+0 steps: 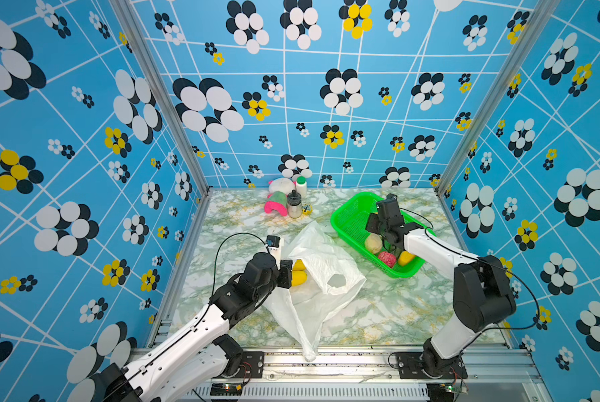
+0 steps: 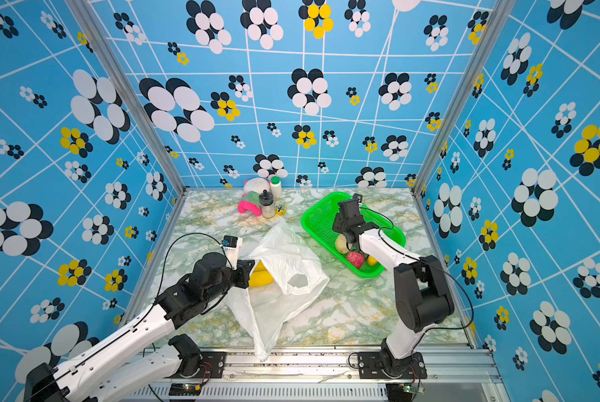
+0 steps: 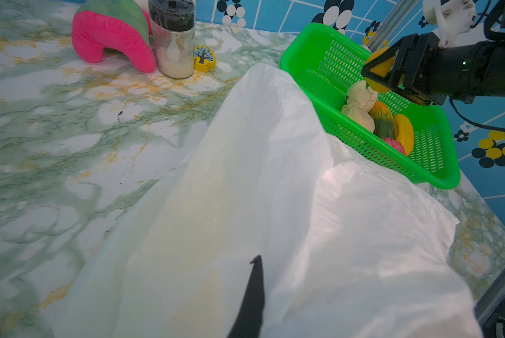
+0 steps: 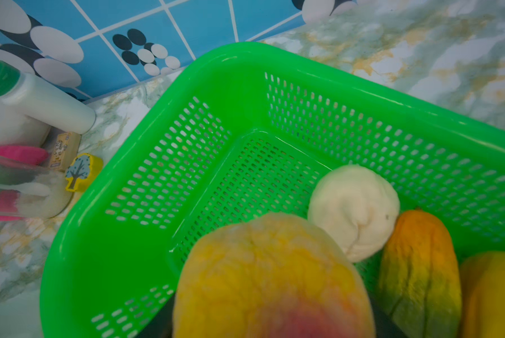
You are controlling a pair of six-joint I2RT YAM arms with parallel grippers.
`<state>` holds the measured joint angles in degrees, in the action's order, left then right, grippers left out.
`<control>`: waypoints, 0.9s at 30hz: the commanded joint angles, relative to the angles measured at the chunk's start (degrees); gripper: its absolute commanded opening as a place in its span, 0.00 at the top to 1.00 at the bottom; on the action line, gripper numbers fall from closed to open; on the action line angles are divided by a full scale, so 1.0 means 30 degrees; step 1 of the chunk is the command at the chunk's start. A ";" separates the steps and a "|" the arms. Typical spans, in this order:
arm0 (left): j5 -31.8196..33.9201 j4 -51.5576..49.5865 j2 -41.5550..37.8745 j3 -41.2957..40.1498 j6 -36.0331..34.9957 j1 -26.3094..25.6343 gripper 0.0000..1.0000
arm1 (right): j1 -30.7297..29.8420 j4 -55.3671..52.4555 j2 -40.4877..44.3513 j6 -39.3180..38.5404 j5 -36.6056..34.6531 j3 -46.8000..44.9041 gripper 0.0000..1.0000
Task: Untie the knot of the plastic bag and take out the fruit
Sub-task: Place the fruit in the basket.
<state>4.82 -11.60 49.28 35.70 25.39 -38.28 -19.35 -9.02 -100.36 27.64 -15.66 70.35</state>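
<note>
White bag (image 1: 326,264) is being pinched in the clenched left hand (image 1: 286,274); right hand (image 3: 377,73) is grasping a peach (image 4: 269,275), hovering just above the basket (image 4: 245,58).

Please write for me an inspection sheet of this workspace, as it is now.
Surface: marble-pattern tabletop, a few dark specks.
Job's things: plastic bag mouth open, no knot seen; two yellow fruits inside; green basket holds cream pears, green-orange fruit, yellow mango, red bumpy ball.
Clutter: plush toy, glass jar, white bottle, tree block by the back wall.
Grippers: left gripper shut on the bag's film; right gripper holds orange-yellow peach over the basket.
Cables: black cables loop from both wrists, nothing snagged seen.
Surroundings: blue flowered walls, aluminium frame.
</note>
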 commanded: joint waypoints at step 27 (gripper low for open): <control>0.0415 -0.1419 -0.1014 0.0938 -0.0129 -0.0068 1.00 | 0.0068 -0.1680 -0.1939 0.0057 0.2132 0.1962 0.16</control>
<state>5.61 -14.52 47.00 38.22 25.30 -38.28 -19.35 -13.50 -111.35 27.64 -10.11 77.08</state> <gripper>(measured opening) 0.041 0.841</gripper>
